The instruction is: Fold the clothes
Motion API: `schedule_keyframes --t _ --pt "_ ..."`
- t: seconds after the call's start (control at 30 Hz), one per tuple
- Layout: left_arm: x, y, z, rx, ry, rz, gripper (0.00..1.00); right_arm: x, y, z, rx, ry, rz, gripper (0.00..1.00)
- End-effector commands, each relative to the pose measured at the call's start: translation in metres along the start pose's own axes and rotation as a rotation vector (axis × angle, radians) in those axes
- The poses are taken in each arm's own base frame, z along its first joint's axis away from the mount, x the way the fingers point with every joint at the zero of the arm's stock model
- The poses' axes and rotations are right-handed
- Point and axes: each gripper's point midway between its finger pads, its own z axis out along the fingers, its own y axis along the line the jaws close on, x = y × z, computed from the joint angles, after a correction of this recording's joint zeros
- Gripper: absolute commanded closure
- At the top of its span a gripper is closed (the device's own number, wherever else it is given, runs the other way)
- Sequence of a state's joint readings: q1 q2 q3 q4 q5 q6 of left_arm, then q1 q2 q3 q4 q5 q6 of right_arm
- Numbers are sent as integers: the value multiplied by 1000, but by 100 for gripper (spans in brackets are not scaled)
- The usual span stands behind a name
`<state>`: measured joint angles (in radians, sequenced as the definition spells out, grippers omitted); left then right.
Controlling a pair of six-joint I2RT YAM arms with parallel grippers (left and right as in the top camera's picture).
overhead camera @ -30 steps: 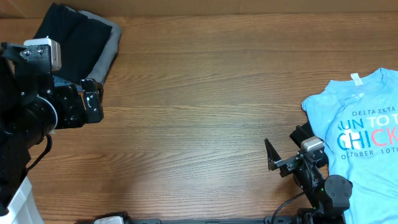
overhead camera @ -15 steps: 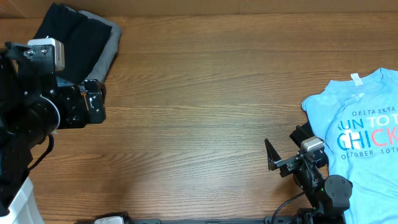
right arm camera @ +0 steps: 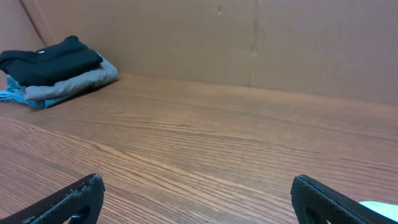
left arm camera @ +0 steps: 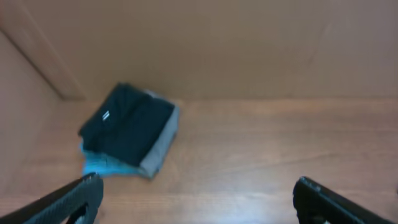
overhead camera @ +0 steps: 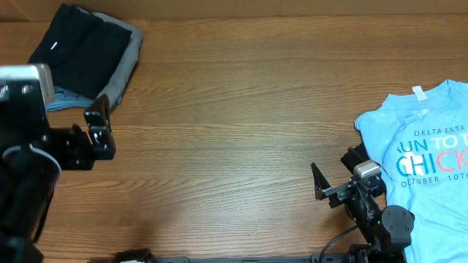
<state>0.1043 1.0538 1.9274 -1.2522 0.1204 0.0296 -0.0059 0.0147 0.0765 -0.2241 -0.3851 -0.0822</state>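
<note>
A folded stack of clothes lies at the table's far left corner: a black T-shirt (overhead camera: 79, 45) with a small white tag on top, a grey piece (overhead camera: 124, 66) under it and a blue piece (overhead camera: 64, 97) at the bottom. The stack also shows in the left wrist view (left arm camera: 130, 127) and the right wrist view (right arm camera: 53, 65). A light-blue printed tee (overhead camera: 424, 157) lies unfolded at the right edge. My left gripper (overhead camera: 99, 128) is open and empty, just in front of the stack. My right gripper (overhead camera: 336, 179) is open and empty, left of the light-blue tee.
The wooden table (overhead camera: 241, 131) spans the view between the stack and the light-blue tee. A brown cardboard wall (right arm camera: 249, 37) stands along the far edge.
My left arm has risen a little, uncovering the black T-shirt's tag. The right arm has not moved.
</note>
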Motion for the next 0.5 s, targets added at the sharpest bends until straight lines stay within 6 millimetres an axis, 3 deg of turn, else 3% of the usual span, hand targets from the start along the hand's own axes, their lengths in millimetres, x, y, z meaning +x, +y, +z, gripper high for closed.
schedule_keyframes --t 0.0,0.47 --pt "26 -9 10 49 -14 93 0 -2 -1 0 6 -12 0 0" --pt "158 -11 39 48 -210 122 0 -2 -1 0 6 -12 0 0"
